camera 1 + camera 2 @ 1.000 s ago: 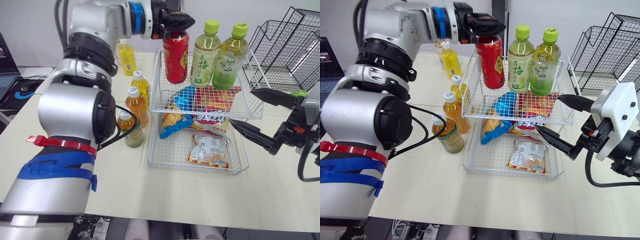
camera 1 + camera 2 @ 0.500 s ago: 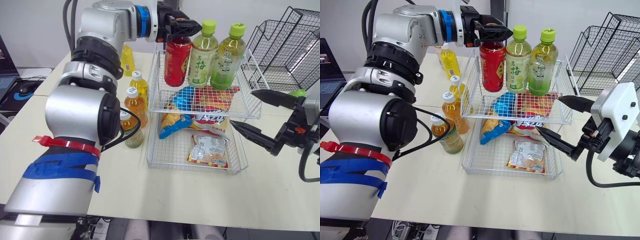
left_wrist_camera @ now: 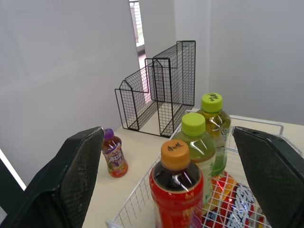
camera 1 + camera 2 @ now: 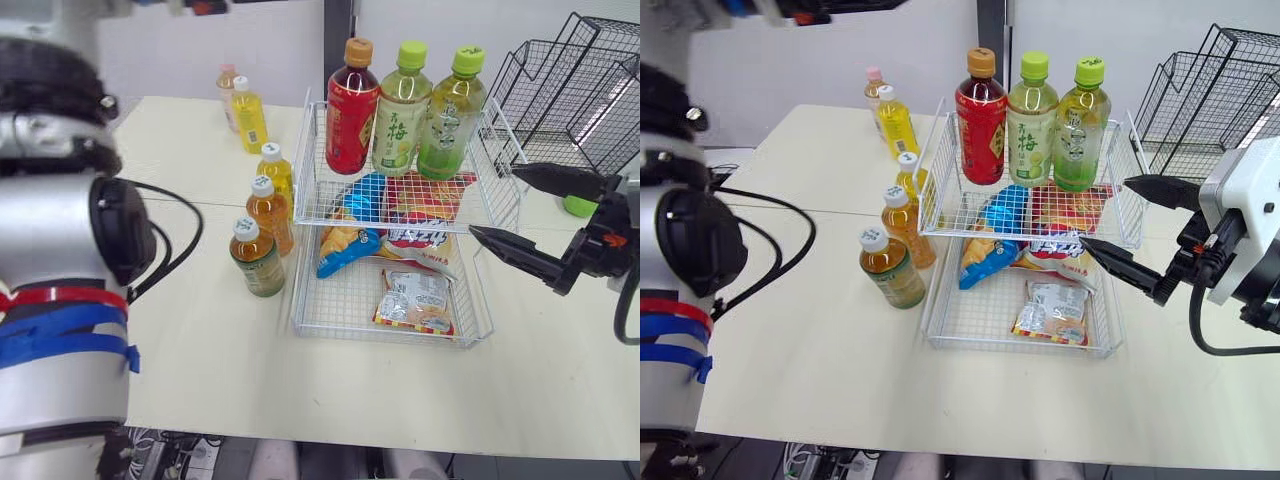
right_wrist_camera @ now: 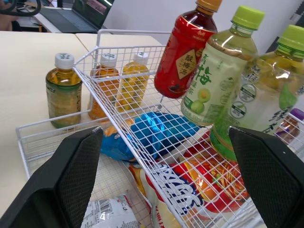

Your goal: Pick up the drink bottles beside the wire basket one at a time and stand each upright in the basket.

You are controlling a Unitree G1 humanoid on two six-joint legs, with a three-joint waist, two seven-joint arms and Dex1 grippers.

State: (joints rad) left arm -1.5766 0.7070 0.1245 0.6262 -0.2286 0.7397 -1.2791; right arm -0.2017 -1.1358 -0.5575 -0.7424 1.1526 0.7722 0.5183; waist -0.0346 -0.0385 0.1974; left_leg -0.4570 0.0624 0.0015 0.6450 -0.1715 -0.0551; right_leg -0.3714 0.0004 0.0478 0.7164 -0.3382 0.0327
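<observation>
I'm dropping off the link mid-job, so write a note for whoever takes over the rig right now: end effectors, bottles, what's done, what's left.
The left end effector is open and empty, apart from the bottles it faces.
The right end effector is open and empty, at the right side of the wire basket.
Done: the red bottle and two green bottles stand upright in the basket's upper tier.
Left: three white-capped bottles in a row beside the basket's left side, plus a yellow bottle and a pink-capped bottle farther back on the table.
</observation>
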